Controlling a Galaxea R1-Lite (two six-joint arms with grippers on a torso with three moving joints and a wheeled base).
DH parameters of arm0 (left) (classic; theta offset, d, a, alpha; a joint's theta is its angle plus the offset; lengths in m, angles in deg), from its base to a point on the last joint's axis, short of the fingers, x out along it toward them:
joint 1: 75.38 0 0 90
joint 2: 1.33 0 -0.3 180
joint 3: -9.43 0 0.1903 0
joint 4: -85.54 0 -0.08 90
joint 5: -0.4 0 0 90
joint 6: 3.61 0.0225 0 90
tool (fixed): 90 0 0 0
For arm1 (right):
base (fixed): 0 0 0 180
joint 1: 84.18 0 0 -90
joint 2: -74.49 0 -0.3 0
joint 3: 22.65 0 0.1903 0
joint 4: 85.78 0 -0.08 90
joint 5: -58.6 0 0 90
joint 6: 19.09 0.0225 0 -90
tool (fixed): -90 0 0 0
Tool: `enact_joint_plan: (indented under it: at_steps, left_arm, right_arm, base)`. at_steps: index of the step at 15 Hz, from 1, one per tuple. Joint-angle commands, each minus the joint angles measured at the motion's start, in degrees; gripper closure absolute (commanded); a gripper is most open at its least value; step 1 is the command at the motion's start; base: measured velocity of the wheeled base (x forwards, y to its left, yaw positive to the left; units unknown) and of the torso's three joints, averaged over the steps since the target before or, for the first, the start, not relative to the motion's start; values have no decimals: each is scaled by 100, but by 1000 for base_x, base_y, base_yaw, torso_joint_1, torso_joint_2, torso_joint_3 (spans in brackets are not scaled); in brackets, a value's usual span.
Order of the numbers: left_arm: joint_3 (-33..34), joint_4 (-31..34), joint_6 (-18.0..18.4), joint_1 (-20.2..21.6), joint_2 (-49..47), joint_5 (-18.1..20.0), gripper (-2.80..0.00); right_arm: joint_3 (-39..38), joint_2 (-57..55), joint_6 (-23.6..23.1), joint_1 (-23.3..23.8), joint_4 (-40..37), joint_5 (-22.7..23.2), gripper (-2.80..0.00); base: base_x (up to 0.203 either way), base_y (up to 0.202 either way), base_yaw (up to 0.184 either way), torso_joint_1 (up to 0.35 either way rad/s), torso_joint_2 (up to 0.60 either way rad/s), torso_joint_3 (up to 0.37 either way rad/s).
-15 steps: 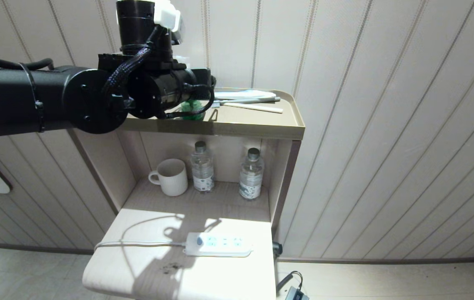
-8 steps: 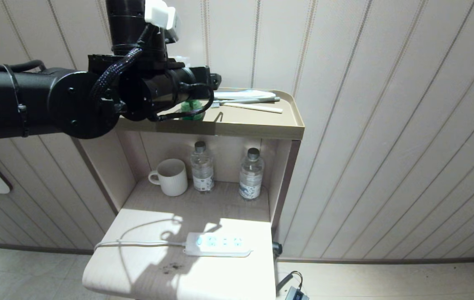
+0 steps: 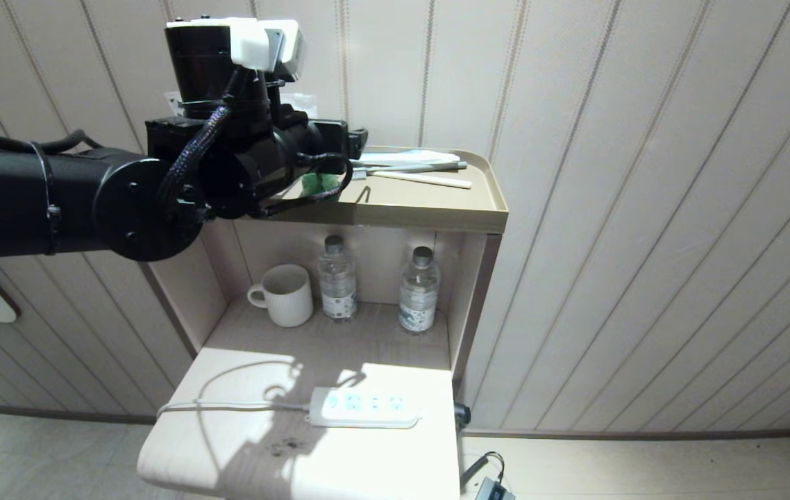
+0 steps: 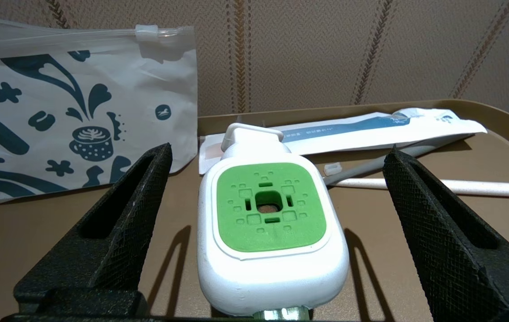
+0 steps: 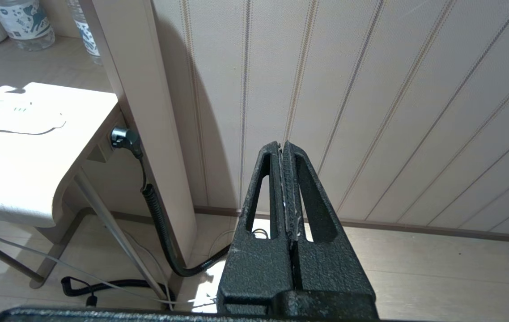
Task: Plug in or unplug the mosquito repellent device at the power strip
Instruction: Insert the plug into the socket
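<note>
Pickup looks like the step in hand: the left claw stands wide open on either side of the mosquito repellent device on the top shelf, touching nothing. Next it must close on the white body, then carry it down to the power strip on the near counter. The right claw hangs pressed shut, low at the right.

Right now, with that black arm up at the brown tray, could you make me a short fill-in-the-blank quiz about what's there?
1. The left gripper has its fingers ____ on either side of the white-and-green plastic mosquito repellent device.
2. The long white plastic power strip has ____ plugged into it.
3. Beside the white ribbed mug stand ____ clear water bottles.

Missing words: open; nothing; two
</note>
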Motion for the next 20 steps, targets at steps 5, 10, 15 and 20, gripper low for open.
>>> enact_joint_plan:
  at_steps: [5,10,15,20]
  left_arm:
    - [302,-258,164,2,80,26,-280]
    - [293,-276,155,96,71,108,-280]
    - [284,-276,155,131,0,222,-280]
    - [271,-276,155,122,-84,222,-280]
  right_arm:
    - [0,0,-2,-2,-3,2,0]
    - [0,0,-2,-2,-3,2,0]
    - [0,0,-2,-2,-3,2,0]
    - [0,0,-2,-2,-3,2,0]
  base:
    - [0,0,0,0,0,0]
    - [0,0,0,0,0,0]
    - [0,0,0,0,0,0]
    - [0,0,0,0,0,0]
